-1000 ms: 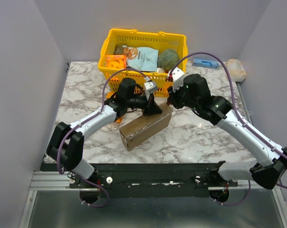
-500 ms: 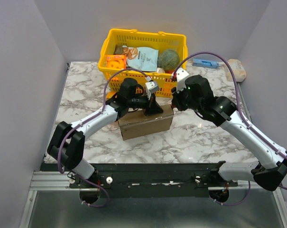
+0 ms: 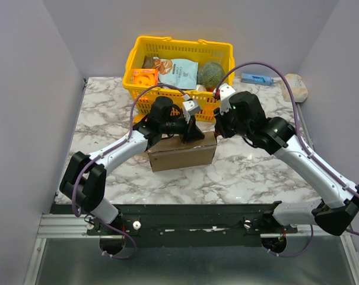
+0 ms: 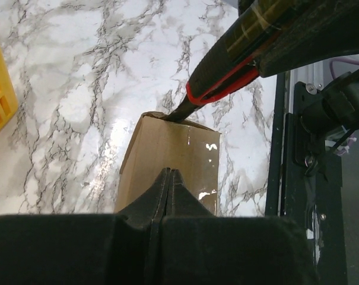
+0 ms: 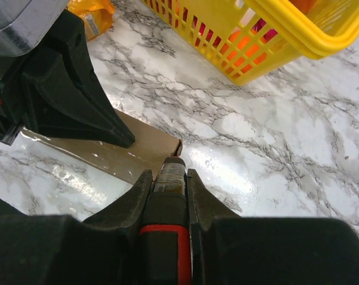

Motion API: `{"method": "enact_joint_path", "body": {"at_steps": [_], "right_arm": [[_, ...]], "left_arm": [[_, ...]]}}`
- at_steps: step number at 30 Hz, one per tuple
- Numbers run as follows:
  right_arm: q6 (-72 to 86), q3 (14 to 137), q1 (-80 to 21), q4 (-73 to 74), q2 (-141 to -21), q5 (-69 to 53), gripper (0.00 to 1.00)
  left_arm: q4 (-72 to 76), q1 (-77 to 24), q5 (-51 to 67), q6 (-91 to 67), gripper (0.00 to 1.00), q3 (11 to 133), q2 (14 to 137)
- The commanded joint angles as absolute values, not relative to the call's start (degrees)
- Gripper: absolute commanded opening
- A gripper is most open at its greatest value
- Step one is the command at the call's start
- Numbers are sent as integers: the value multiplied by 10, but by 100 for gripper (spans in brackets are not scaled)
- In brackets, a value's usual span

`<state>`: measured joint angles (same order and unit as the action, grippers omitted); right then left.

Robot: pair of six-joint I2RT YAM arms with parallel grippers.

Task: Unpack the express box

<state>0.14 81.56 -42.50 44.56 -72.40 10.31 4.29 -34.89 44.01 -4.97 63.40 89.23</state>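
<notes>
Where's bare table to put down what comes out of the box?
Bare marble far left, beside the basket, and in front of the box up to the edge. Crowded behind the box: left gripper, right gripper holding the cutter.

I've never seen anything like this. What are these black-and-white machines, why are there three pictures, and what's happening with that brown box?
These are two robot arms bolted to a marble table. The wide picture looks down from above. The other two come from small cameras on each wrist, so each shows that arm's own fingers. A closed cardboard box lies in the middle, with a yellow basket of assorted items behind it. The left gripper, fingers shut, is down on the box top, seemingly steadying it. The right gripper clamps a red-and-black utility knife, its blade at the box's top edge.
</notes>
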Motion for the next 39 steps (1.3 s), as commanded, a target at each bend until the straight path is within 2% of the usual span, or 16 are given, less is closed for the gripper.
{"method": "enact_joint_path", "body": {"at_steps": [1,13,28,39], "right_arm": [[-36,860,-436,420,-765,79,0],[-83,938,-436,381,-860,3,0],[-81,887,-436,400,-812,-16,0],[-2,881,-480,451,-797,88,0]], "left_arm": [[17,-324,503,-40,0,643,860],[35,-308,575,-27,0,626,864],[29,-310,455,-14,0,584,906],[59,-310,389,-61,0,591,944]]}}
